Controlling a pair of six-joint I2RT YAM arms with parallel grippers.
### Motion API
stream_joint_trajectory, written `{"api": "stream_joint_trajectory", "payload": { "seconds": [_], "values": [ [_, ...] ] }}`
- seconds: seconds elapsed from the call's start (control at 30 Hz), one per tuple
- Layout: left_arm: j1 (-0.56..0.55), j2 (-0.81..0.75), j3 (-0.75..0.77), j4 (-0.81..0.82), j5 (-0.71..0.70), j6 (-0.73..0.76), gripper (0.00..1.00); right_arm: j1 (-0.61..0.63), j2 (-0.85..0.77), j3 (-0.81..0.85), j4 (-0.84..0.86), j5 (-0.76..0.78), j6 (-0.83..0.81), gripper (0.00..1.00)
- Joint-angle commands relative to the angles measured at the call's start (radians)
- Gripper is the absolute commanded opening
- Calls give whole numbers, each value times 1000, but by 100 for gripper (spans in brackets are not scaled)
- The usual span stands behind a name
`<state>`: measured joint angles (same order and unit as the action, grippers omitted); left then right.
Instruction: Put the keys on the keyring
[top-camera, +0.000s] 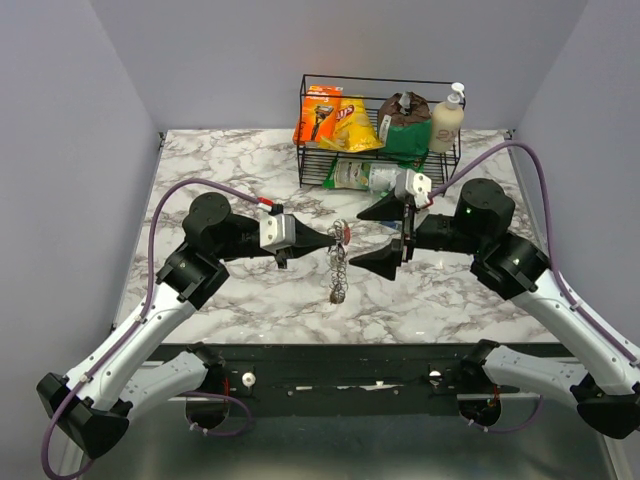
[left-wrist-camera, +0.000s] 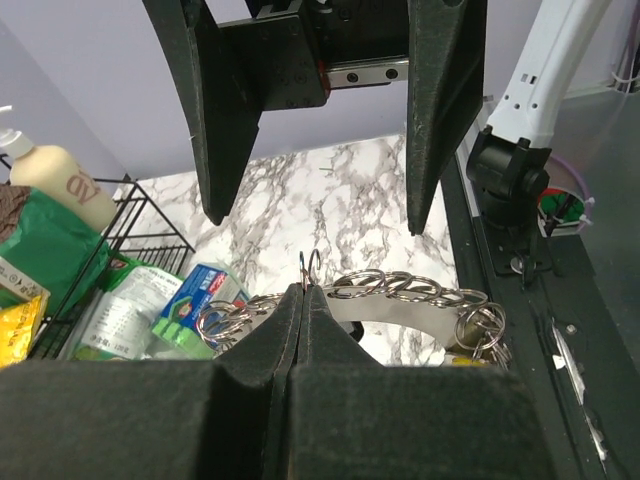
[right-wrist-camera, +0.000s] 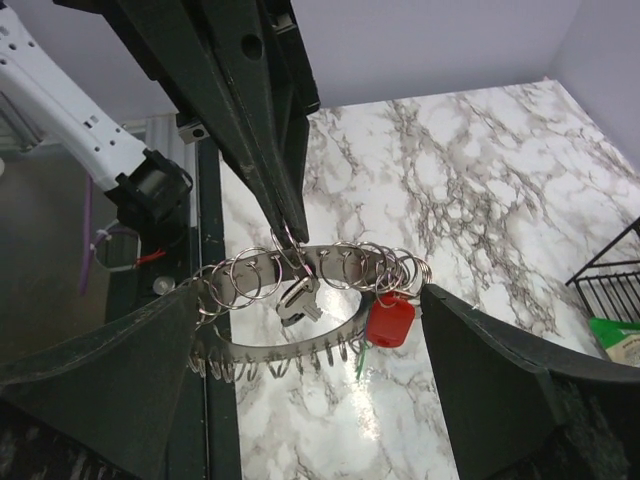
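Note:
The keyring (top-camera: 342, 236) hangs above the table's middle, its chain (top-camera: 337, 285) of silver rings dangling. My left gripper (top-camera: 333, 241) is shut on one small ring of it (left-wrist-camera: 310, 266). In the right wrist view the left gripper's fingers (right-wrist-camera: 262, 130) pinch that ring, from which a silver key (right-wrist-camera: 298, 300) hangs beside the red tag (right-wrist-camera: 390, 322). A metal band (right-wrist-camera: 290, 350) bears several rings. My right gripper (top-camera: 357, 240) is open, its fingers (right-wrist-camera: 100, 380) either side of the keyring without touching it. Other keys are hidden.
A black wire basket (top-camera: 305, 150) at the back holds snack packets, a green bag and a lotion bottle (top-camera: 446, 118). A white and green packet (top-camera: 375, 177) lies in front of it. The table's near edge (top-camera: 340, 345) is a black rail.

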<state>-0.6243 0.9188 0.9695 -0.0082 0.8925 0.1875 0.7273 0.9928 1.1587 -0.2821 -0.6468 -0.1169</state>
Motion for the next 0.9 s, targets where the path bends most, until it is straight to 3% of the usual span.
{"api": "stream_joint_trajectory", "payload": {
  "seconds": [0.0,0.1,0.43,0.87],
  "values": [
    [-5,-1,-2,88,60,-13,0,0,-10,38,24,-88,9,95],
    [-6,2,-6,111,65,-33,0,0,0,38,53,-117,39,83],
    [-5,0,-9,123,63,-43,0,-2,63,52,100,-203,105,68],
    [-5,-11,-22,139,63,-56,0,0,63,27,112,-191,108,49]
  ]
}}
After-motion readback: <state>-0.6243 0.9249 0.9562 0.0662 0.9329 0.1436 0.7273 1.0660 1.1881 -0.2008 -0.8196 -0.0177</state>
